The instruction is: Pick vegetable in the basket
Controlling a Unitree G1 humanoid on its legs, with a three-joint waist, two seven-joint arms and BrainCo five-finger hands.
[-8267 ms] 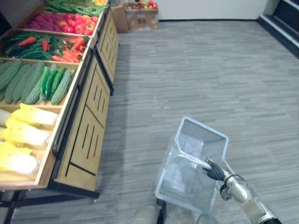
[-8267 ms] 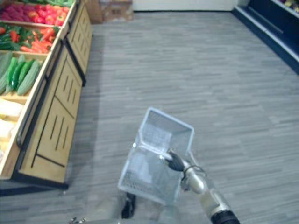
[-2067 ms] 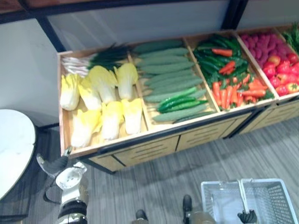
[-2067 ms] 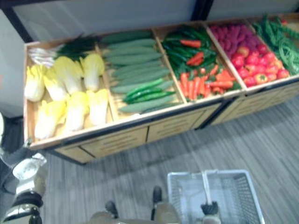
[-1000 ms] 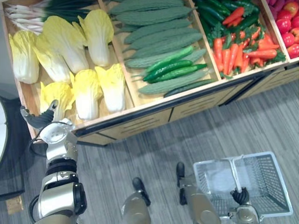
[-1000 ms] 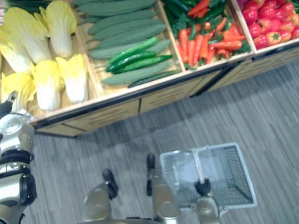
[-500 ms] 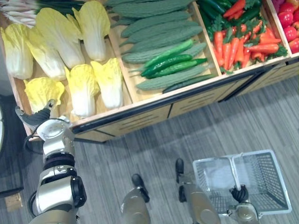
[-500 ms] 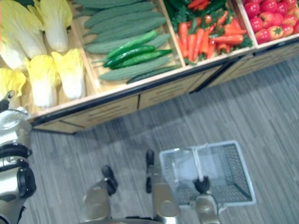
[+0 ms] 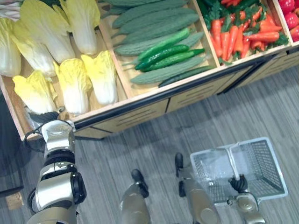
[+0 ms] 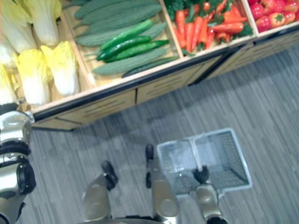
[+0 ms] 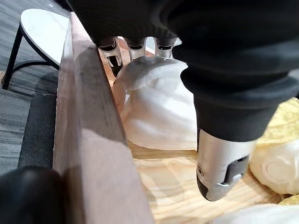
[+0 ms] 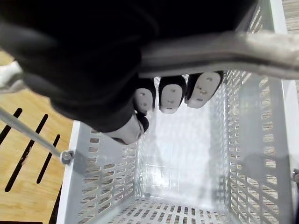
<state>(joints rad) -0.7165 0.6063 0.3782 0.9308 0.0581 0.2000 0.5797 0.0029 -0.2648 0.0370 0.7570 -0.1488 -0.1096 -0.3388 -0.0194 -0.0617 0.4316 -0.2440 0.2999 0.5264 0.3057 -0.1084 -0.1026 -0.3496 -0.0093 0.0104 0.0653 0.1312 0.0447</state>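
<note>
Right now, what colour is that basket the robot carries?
The basket is white, with mesh walls; the right wrist view shows it best.

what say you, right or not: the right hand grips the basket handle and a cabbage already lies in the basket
Not right: the right wrist view shows the basket empty, no cabbage in it. The right hand does grip the handle.

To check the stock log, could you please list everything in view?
cabbages: seven, yellow-white, left bin
cucumbers: three, bright green, middle bin
gourds: several, dull green, middle bin
carrots: several, orange, next bin
tomatoes: several, red, rightmost bin
stand: one, wooden, under them
basket: one, white, empty, on right hand
table: one, white, beside the stand
left hand: one, dark-covered, open over a cabbage
right hand: one, dark-covered, curled round basket handle
</note>
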